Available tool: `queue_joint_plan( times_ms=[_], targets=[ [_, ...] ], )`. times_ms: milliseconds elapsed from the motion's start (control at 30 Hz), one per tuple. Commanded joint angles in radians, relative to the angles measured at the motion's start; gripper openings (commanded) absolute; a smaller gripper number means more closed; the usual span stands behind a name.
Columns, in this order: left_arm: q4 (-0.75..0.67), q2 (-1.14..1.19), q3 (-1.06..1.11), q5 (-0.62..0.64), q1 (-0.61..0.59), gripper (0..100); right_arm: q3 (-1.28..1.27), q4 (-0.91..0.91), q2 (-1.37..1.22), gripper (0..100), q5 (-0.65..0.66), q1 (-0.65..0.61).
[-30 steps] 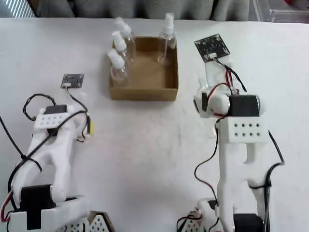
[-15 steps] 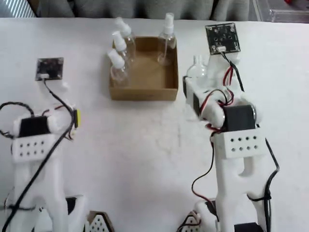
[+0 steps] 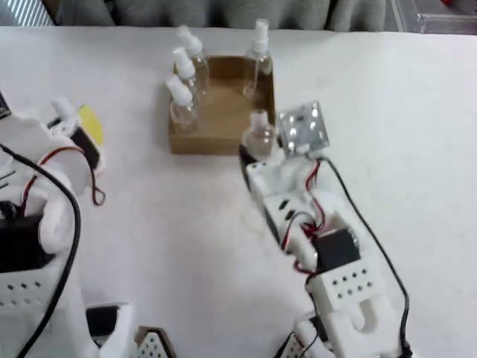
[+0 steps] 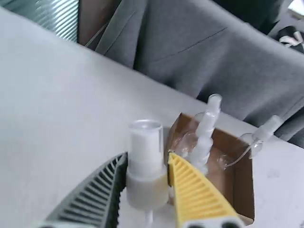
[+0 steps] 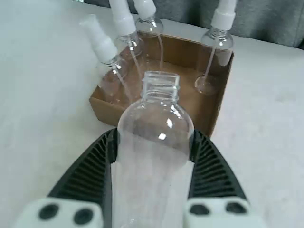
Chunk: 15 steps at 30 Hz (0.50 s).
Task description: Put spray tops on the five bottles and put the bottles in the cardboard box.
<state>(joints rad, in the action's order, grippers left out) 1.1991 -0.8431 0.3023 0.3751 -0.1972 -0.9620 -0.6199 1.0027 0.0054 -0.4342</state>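
A white table (image 3: 186, 246) is seen from above, with the two arms standing at its near edge. The right arm (image 3: 328, 253) is stretched towards the middle of the table. The left arm (image 3: 37, 224) is at the left side, well apart from it.

A cardboard box (image 3: 209, 142) is set at the far middle of the table, open at the top. Four capped bottles are held in it. Three of them (image 3: 192, 48) (image 3: 185, 71) (image 3: 181, 101) are grouped along its left wall, and in the right wrist view they are seen to lean. The fourth (image 3: 258, 63) stands upright in the far right corner.

A fifth bottle (image 5: 154, 142) is clamped between the jaws of the right gripper (image 5: 154, 137), which are closed against its clear sides. Its neck is open, with no top on it. It is held at the near right corner of the box.

A white spray top (image 4: 145, 161) is gripped by its collar in the left gripper (image 4: 147, 159), whose grey and yellow jaws are pressed against it on either side. It is held to the left of the box, with its tube pointing down between the jaws.
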Motion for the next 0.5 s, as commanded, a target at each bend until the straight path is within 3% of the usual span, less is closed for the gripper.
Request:
queue_joint_plan(
  times_ms=[0,233,467],
  targets=[
    [-0.126,-0.028,-0.121,0.031,0.145,2,-0.04,0.094,0.048,1.5,-0.011,-0.05],
    [-0.407,-0.025,-0.112,0.023,0.246,2,-0.127,0.257,0.058,1.5,-0.008,-0.117],
    [-0.56,-0.024,-0.121,0.023,0.28,2,-0.322,0.49,0.058,1.5,-0.008,-0.17]
  ],
)
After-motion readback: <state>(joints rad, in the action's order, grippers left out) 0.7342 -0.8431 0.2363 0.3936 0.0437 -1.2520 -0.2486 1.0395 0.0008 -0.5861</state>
